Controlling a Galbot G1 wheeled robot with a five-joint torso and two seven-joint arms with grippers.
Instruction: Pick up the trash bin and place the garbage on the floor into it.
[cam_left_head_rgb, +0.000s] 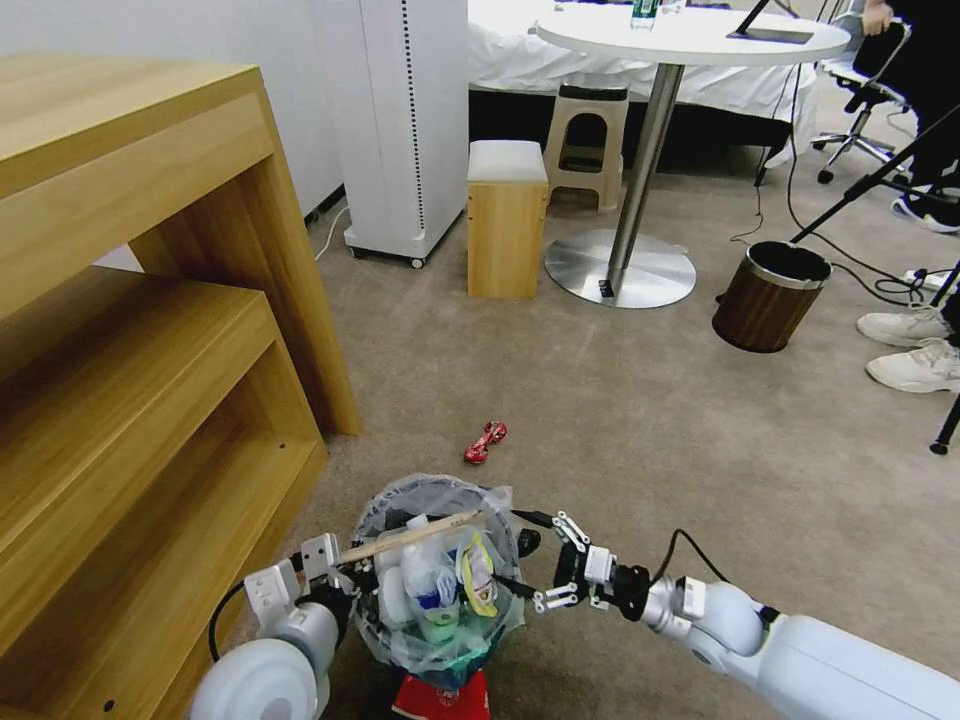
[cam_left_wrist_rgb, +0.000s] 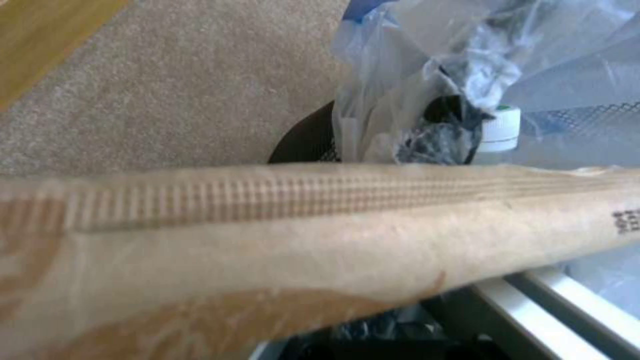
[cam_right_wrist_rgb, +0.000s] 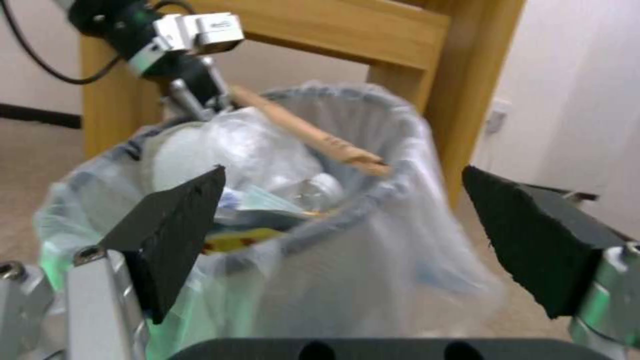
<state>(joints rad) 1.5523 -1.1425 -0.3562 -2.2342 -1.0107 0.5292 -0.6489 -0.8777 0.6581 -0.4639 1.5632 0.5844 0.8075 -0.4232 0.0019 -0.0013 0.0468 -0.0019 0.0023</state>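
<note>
Right now the left gripper (cam_left_head_rgb: 335, 562) clamps the rim of the brim-full trash bin (cam_left_head_rgb: 437, 580) on the floor (cam_left_head_rgb: 620, 420), a long paper wrapper lies across both, the right gripper (cam_left_head_rgb: 545, 570) gapes beside it, and release might tip the wrapper off the heap.

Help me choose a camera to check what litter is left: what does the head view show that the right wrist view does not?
Head view alone: a red crumpled wrapper on the beige carpet floor, and the brown wood-grain bin. Right wrist view alone: the right gripper seen close, its black pads open beside the bag. Both: the wire trash bin with clear plastic liner, the long paper wrapper, the left gripper.
</note>
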